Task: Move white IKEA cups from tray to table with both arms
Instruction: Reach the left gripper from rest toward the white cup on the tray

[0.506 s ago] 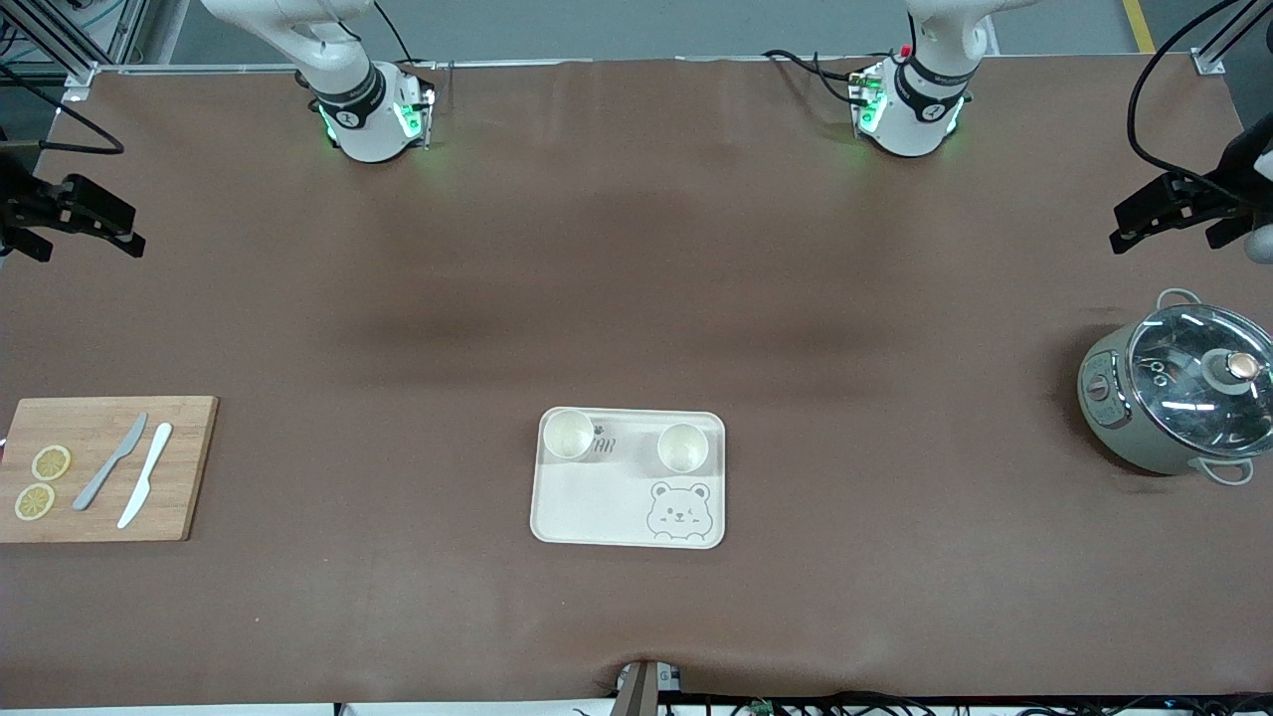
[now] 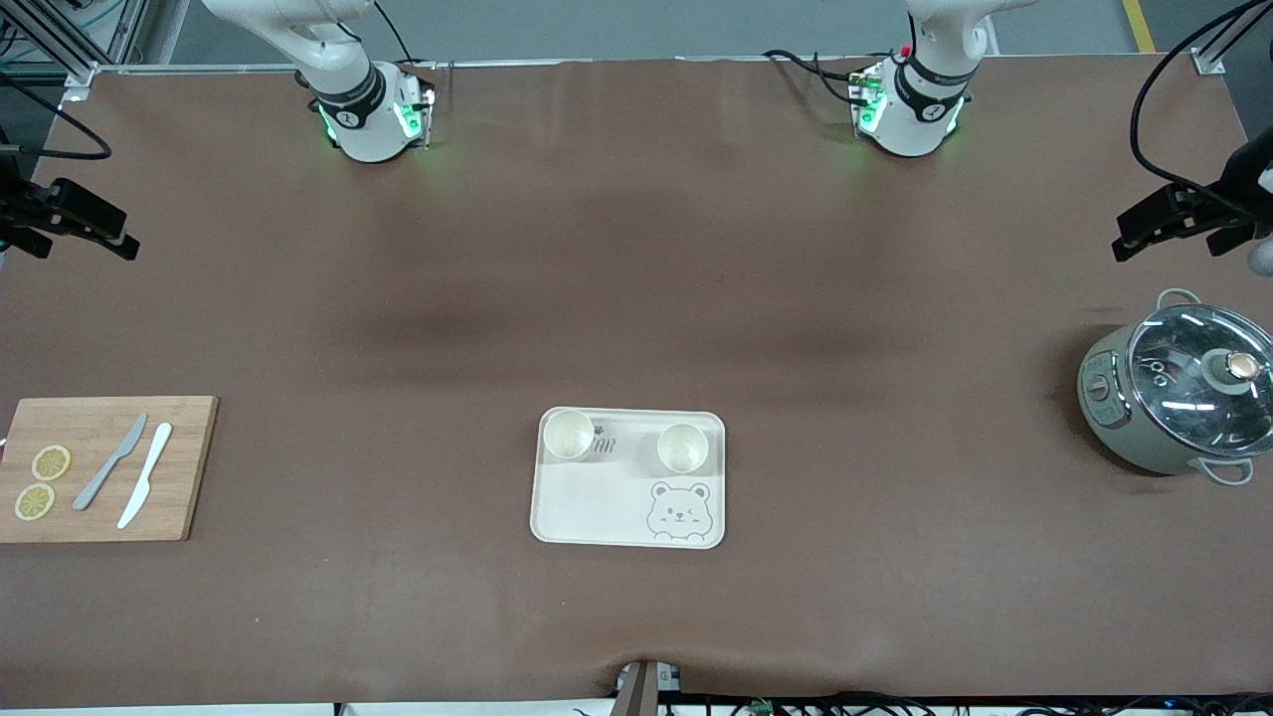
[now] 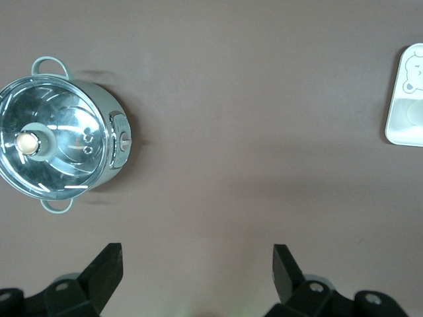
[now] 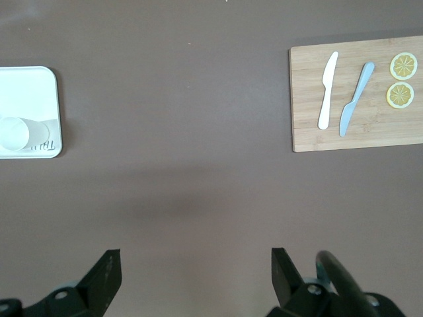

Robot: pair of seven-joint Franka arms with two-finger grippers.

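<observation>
Two white IKEA cups stand upright on a cream bear tray (image 2: 597, 507), one (image 2: 568, 435) at the corner toward the right arm's end, the other (image 2: 682, 447) beside it above the bear drawing. My right gripper (image 2: 109, 231) hangs open and empty high over the table's right-arm end; in its wrist view (image 4: 196, 267) the jaws stand wide apart over bare table, with one cup (image 4: 13, 133) at the frame's edge. My left gripper (image 2: 1129, 236) hangs open and empty over the left-arm end, above the table beside the pot; its wrist view (image 3: 197, 264) shows wide-apart jaws.
A wooden cutting board (image 2: 179, 467) with a grey knife (image 2: 109, 475), a white knife (image 2: 145, 487) and two lemon slices (image 2: 51, 462) lies at the right arm's end. A grey pot with a glass lid (image 2: 1174, 403) stands at the left arm's end.
Both grippers have stayed almost exactly where they were. The cups and the tray have not moved.
</observation>
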